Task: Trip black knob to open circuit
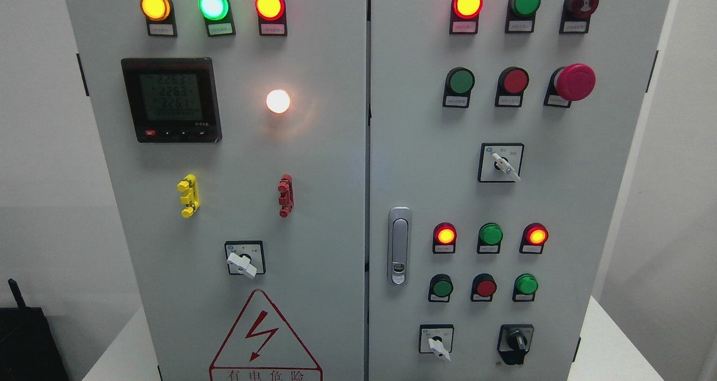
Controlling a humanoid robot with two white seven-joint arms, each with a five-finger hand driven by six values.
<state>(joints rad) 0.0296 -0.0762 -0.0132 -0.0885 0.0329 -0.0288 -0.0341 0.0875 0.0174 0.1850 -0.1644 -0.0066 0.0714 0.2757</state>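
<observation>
No hand in shot, left or right, so nothing can be said about their fingers. What fills the view is a grey cabinet (313, 162) with two doors, standing on a white surface (616, 342).

The black knob (516, 342) sits at the bottom right of the right door, low and to the right of the door latch (399, 253). Its handle points straight down, and nothing touches it. Just left of the knob on the same row is a white-handled switch (437, 340), tilted down to the right.

Above the latch, on the right door, a red lamp (467, 3) glows at the top. A red mushroom button (572, 82) juts out one row below. Right of the latch, two more red lamps are lit with an unlit green one between them.

Across the seam from the latch, the left door shows yellow, green and red lamps lit along its top, a meter (171, 99) with a lit display, and a bright white lamp (278, 101) beside it. Lower on that door is a red lightning warning triangle (264, 336).
</observation>
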